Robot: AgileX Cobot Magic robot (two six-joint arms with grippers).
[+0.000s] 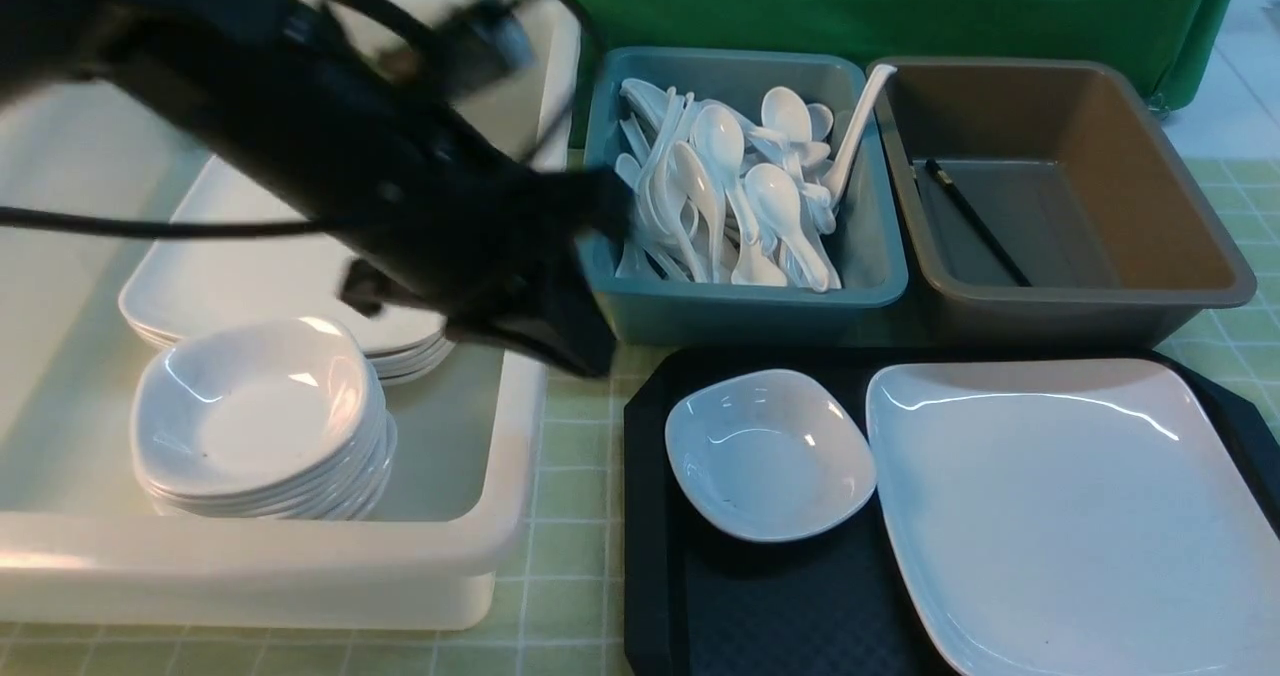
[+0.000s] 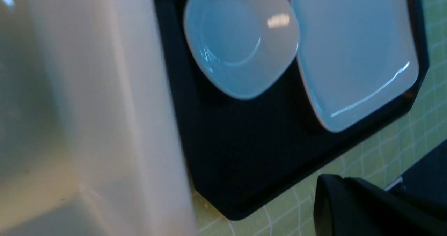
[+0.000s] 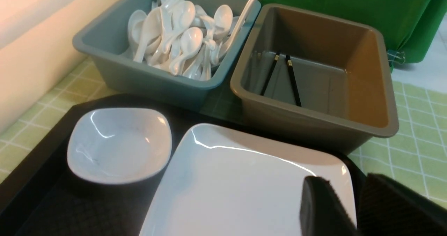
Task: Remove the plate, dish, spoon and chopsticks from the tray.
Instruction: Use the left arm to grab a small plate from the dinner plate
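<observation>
Front view: the plate (image 1: 1070, 516) fills the right of the tray (image 1: 655, 556), the dish (image 1: 768, 453) just left, the chopsticks (image 1: 975, 221) in the far brown bin (image 1: 1150, 216); the blurred left tool (image 1: 575, 351) is closed beside the cream tub (image 1: 520, 516), the right tool (image 3: 352, 208), seen only in the right wrist view, parted over the plate.

Black left arm (image 1: 380, 186), cable (image 1: 150, 226), textured right pincer (image 3: 345, 194)
</observation>
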